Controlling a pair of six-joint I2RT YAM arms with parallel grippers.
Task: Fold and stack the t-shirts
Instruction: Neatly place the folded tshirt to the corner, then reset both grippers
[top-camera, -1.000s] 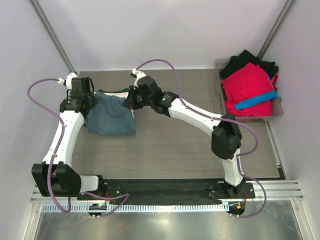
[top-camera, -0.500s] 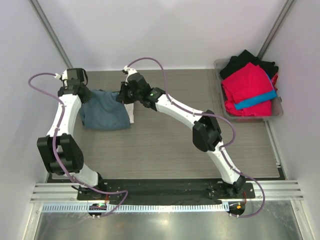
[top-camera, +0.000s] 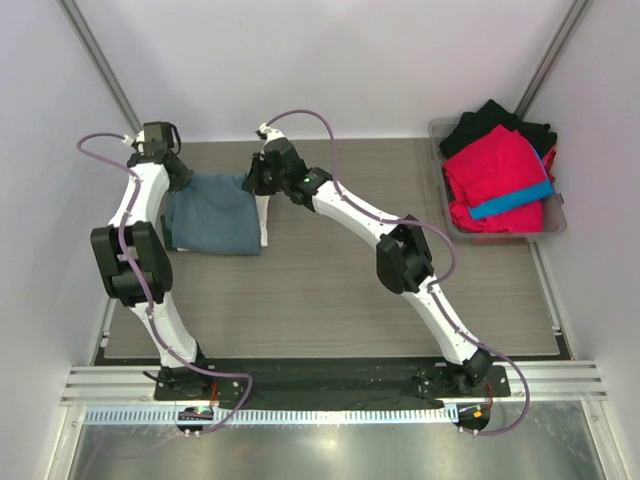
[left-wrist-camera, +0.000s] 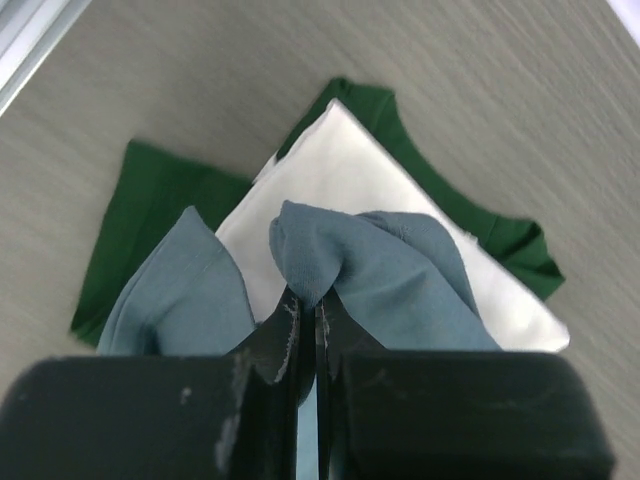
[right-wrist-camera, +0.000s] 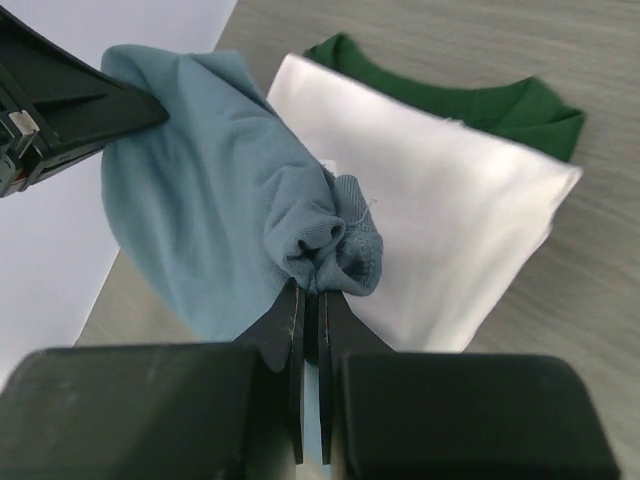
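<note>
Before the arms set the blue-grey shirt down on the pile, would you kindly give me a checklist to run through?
1. Left gripper shut on the blue-grey shirt: ok.
2. Right gripper shut on the same shirt: ok.
3. Cream-white shirt lies folded on the dark green shirt: ok.
4. Blue-grey shirt smooth at the grips: not ok, bunched.
5. Blue-grey shirt squarely over the pile: cannot tell.

Shirt (top-camera: 212, 215) over folded stack (left-wrist-camera: 345, 175) at far left, bin (top-camera: 558, 218) of shirts (top-camera: 495, 165) far right
</note>
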